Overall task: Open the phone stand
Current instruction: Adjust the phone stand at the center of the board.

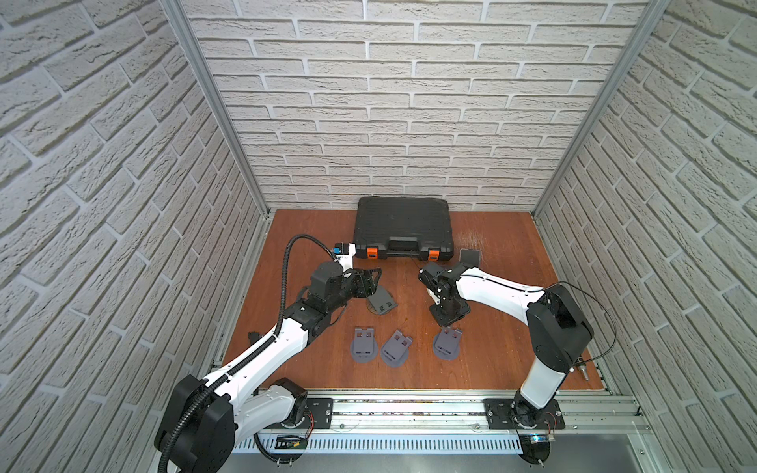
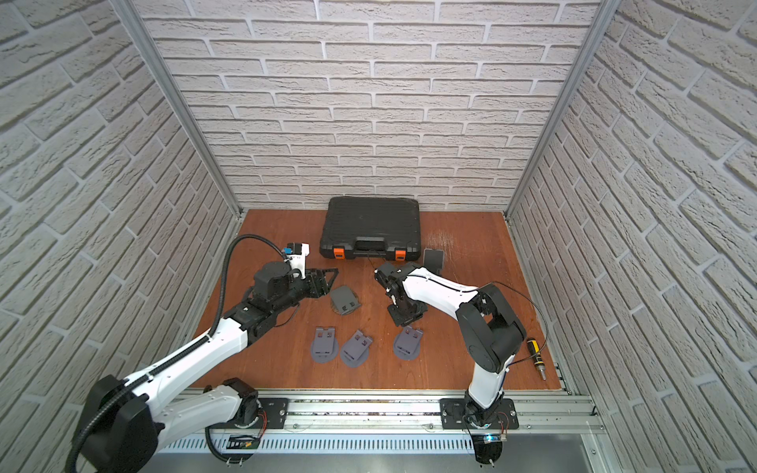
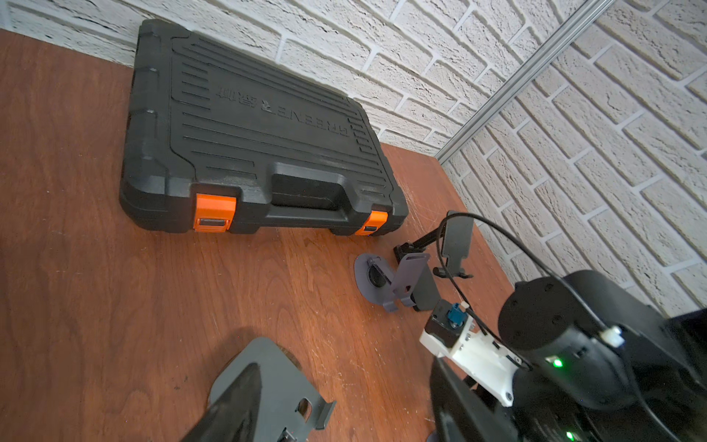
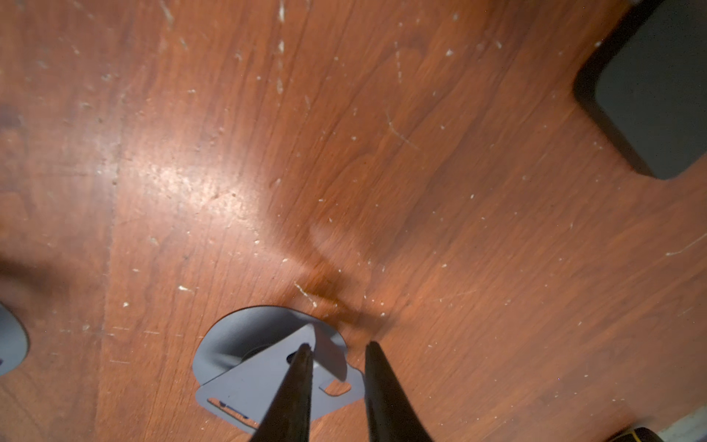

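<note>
Robot lab test cell: faux-brick wall panels [image 1: 368, 102], aluminium frame posts [image 1: 217, 106], arms [image 1: 262, 352] bolted on rail [image 1: 409, 407], wooden tabletop [image 1: 491, 348].

A closed black carrying case [image 1: 403, 227] with two orange latches [image 1: 372, 252] lies on the scratched wooden tabletop [image 1: 491, 360] against a white brick-pattern wall [image 1: 389, 102]; a yellow-and-black screwdriver [image 2: 536, 355] rests near the edge.
</note>
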{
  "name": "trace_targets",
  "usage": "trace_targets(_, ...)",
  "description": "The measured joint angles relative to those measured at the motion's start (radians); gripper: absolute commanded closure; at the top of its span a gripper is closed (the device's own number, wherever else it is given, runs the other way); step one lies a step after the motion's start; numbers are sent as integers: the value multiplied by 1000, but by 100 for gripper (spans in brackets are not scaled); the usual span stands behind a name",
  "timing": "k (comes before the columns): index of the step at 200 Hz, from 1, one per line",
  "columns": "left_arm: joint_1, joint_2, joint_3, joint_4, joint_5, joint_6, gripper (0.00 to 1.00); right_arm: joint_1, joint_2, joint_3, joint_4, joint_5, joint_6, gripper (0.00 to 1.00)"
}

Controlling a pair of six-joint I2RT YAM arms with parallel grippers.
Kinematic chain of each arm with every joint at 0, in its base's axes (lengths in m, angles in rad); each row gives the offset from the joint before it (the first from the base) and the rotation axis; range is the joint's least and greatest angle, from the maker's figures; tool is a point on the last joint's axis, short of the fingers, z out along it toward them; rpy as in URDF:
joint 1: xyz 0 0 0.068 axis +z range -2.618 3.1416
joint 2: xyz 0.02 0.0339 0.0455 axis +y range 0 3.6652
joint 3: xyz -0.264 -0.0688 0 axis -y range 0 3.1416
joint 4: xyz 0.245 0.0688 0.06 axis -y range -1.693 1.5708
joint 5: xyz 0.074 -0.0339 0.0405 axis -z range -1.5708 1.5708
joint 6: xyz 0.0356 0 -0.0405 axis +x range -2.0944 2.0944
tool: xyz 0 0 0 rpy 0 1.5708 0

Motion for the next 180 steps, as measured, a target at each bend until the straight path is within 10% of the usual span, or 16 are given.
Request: trace_targets(180,0,14,-8,7,1,-2,30,-39,-55,-114,39,-66,66,94)
